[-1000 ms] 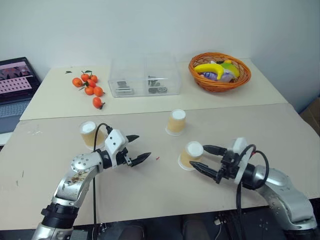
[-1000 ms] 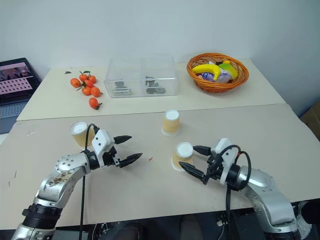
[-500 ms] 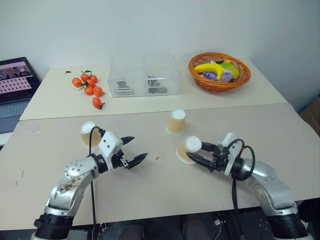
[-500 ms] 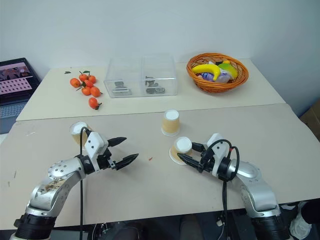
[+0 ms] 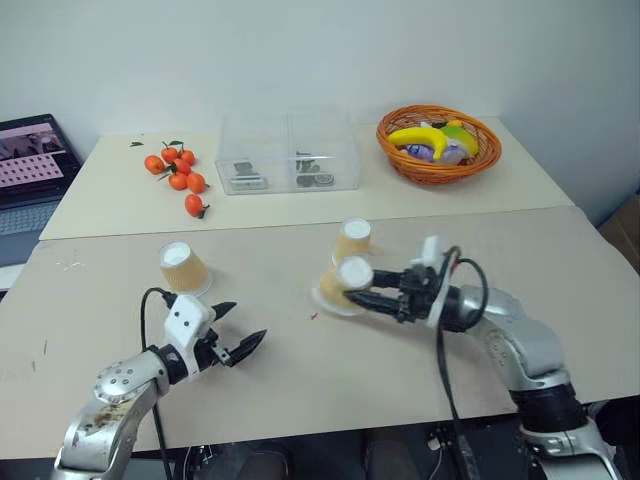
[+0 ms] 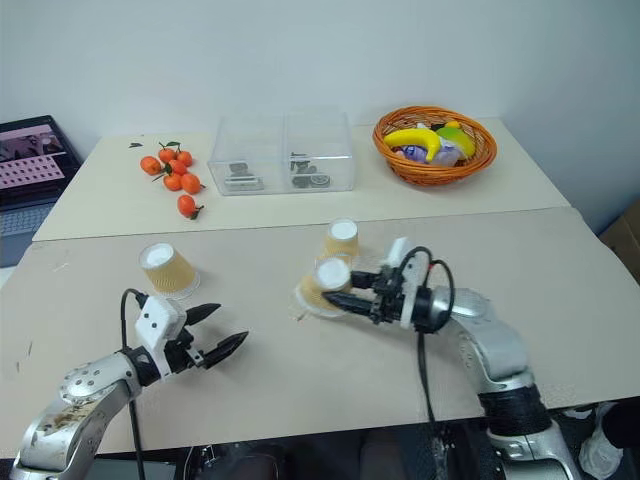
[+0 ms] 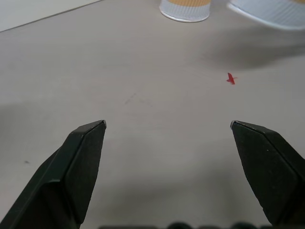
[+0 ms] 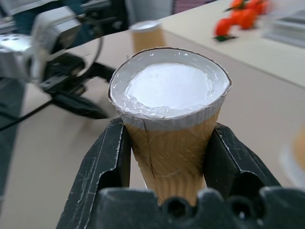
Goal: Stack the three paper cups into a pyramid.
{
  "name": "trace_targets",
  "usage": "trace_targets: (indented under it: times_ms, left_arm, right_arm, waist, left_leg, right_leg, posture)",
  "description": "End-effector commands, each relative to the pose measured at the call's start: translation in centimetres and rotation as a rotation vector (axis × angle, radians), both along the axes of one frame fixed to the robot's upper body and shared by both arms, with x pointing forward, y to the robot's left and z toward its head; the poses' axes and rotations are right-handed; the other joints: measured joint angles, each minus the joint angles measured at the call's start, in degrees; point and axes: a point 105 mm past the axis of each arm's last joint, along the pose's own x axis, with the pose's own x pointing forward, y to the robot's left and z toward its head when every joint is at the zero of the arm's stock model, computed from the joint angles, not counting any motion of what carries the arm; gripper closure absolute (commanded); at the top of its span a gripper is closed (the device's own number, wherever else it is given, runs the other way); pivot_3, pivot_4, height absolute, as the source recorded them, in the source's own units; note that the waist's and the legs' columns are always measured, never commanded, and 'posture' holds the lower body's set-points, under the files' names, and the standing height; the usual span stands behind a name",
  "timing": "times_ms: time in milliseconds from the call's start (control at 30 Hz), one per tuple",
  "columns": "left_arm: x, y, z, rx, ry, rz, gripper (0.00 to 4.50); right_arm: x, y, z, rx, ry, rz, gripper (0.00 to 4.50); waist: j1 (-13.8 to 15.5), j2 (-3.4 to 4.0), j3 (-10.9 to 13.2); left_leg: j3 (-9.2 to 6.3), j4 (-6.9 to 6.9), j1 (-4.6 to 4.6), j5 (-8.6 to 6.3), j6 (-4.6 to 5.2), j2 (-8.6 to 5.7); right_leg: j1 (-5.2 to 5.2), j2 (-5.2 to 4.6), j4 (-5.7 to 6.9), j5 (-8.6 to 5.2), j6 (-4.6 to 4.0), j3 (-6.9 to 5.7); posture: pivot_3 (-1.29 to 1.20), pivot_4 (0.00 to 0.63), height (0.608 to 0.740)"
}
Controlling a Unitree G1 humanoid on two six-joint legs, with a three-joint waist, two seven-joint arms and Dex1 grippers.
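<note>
Cups: left cup [image 5: 182,266] stands upside down on the table [image 5: 300,380], unmoved. Left gripper [image 5: 236,335] is released, jaws wide, empty, and has pulled back toward the robot, now clear of that cup. Held cup [image 5: 342,283], clenched in the right gripper [image 5: 357,297], was on the table a second ago; now tilted, seemingly lifted, carried left to just beside the middle cup [image 5: 352,240], which stands unmoved.

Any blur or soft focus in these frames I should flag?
Right wrist view: held cup sharp; left hand, far cup and oranges behind it blurred. Left wrist view: lifted cup's rim smeared. Eye views: evenly lit, sharp but for slight motion blur on the right gripper and held cup.
</note>
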Motion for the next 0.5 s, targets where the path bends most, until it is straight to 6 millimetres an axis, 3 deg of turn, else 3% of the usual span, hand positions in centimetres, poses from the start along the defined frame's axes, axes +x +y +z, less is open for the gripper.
trace_targets:
  times_ms: [33,300,500]
  left_arm:
    - [-0.4,0.1,1.1,-0.008,-0.041,0.025,0.0]
    - [-1.9,0.6,1.3,-0.017,-0.039,0.088,0.0]
    - [-2.3,0.9,1.6,-0.018,-0.046,0.125,0.0]
  right_arm:
    - [-0.4,2.0,0.9,0.007,-0.032,0.124,2.35]
    - [3.8,6.8,1.9,0.021,-0.134,0.164,2.35]
    - [5.3,8.3,1.5,0.004,-0.182,0.174,2.35]
  waist:
    - [-0.04,0.0,0.0]
    - [-1.18,0.0,0.0]
    - [-1.18,0.0,-0.01]
  left_leg:
    - [0.0,0.0,-0.01,0.0,0.0,0.0]
    - [0.04,-0.02,-0.19,0.06,-0.16,0.05]
    - [0.03,-0.09,-0.24,0.08,-0.21,0.12]
  right_leg:
    - [-0.01,0.0,-0.01,0.01,-0.01,0.0]
    - [-0.44,0.04,0.1,0.13,-0.2,0.01]
    - [-0.62,0.11,0.13,0.19,-0.29,-0.01]
  posture:
    - [0.0,0.15,0.738]
    - [0.0,0.15,0.738]
    - [0.0,0.15,0.738]
